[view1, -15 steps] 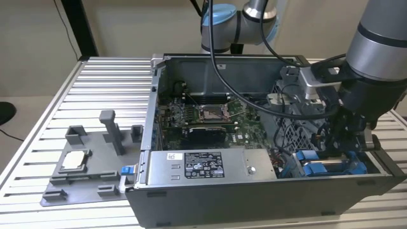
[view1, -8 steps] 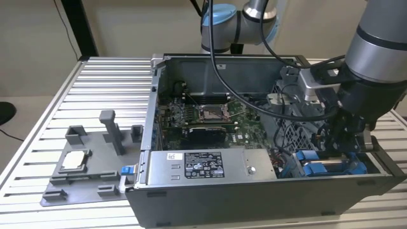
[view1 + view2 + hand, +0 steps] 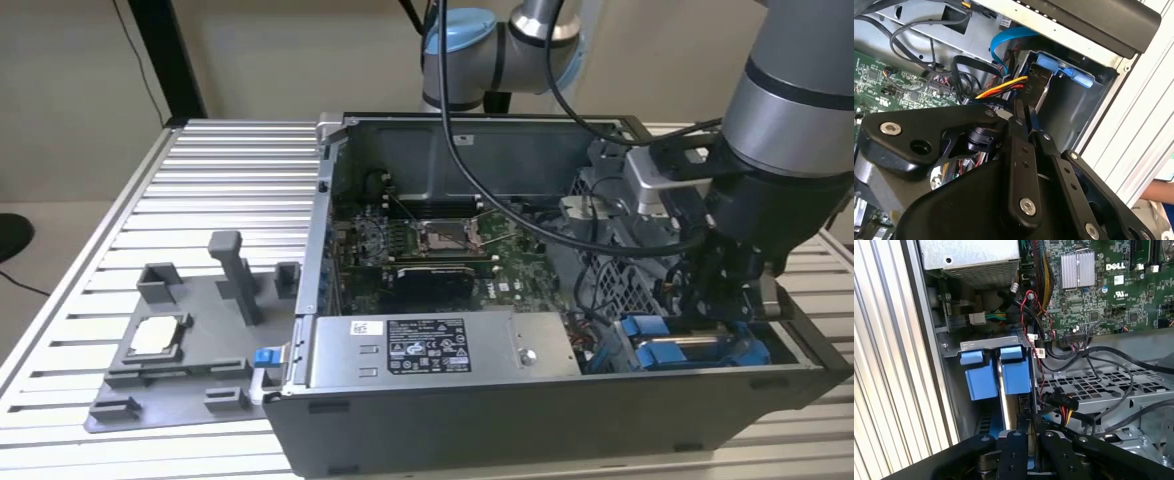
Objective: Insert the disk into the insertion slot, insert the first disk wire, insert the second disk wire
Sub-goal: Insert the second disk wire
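Note:
The disk (image 3: 1016, 374) stands in the insertion slot (image 3: 985, 345) at the case's corner, with its bright blue carrier showing. The same blue carrier (image 3: 667, 348) shows at the case's lower right in the exterior view, and in the second wrist view (image 3: 1060, 66) too. My gripper (image 3: 725, 312) hangs inside the case just above it. The black fingers (image 3: 1019, 131) meet at their tips, shut, with nothing clearly held. A black plug with yellow, red and black wires (image 3: 1058, 402) lies loose beside the gripper (image 3: 1027, 426). A blue flat cable (image 3: 1004, 44) curls near the bay.
A grey power supply box with a white sticker (image 3: 427, 345) fills the case's near side. The green motherboard (image 3: 427, 240) lies behind it. Loose black cables (image 3: 1094, 365) cross the perforated drive cage (image 3: 1104, 387). A grey fixture plate (image 3: 174, 350) sits on the slatted table at the exterior view's left.

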Available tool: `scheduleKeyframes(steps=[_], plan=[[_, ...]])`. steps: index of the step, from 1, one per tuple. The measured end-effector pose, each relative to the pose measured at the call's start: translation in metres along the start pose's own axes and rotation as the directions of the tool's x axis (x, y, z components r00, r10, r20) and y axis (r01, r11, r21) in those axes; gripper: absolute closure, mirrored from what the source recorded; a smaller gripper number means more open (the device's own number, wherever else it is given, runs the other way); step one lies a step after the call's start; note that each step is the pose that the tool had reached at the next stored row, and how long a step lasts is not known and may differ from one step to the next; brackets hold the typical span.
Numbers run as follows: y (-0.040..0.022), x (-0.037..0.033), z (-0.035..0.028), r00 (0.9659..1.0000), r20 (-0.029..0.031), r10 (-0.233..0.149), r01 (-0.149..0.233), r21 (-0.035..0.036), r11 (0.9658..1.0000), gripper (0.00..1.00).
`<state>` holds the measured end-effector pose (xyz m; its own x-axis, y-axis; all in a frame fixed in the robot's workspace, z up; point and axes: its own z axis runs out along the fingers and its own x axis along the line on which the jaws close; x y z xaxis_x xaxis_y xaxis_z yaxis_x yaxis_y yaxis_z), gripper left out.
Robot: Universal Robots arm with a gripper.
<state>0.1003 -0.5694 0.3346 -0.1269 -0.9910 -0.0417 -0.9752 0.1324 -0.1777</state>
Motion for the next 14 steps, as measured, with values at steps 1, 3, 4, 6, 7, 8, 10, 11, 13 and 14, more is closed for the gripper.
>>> scheduleKeyframes(steps=[1, 3, 4, 6, 7, 8, 10, 11, 13, 14], plan=[[0.0002, 0.0001, 0.0009, 1.0, -0.0008, 0.0, 0.0, 0.0001, 1.0, 1.0], [0.0007, 0.0002, 0.0039, 1.0, -0.0017, 0.0, 0.0, 0.0001, 1.0, 1.0], [0.001, 0.0003, 0.0056, 1.0, -0.0016, 0.0, 0.0, 0.0002, 1.0, 1.0], [0.0013, 0.0001, 0.0072, 1.0, -0.0014, 0.0, 0.0, 0.0, 1.0, 1.0], [0.0013, 0.0001, 0.0072, 1.0, -0.0014, 0.0, 0.0, 0.0001, 1.0, 1.0], [0.0013, 0.0001, 0.0072, 1.0, -0.0015, 0.0, 0.0, 0.0001, 1.0, 1.0], [0.0013, 0.0001, 0.0072, 1.0, -0.0016, 0.0, 0.0, 0.0, 1.0, 1.0], [0.0013, 0.0001, 0.0072, 1.0, -0.0017, 0.0, 0.0, 0.0001, 1.0, 1.0], [0.0013, 0.0001, 0.0072, 1.0, -0.0017, 0.0, 0.0, 0.0001, 1.0, 1.0], [0.0014, 0.0, 0.0073, 1.0, -0.0016, 0.0, 0.0, 0.0, 1.0, 1.0]])
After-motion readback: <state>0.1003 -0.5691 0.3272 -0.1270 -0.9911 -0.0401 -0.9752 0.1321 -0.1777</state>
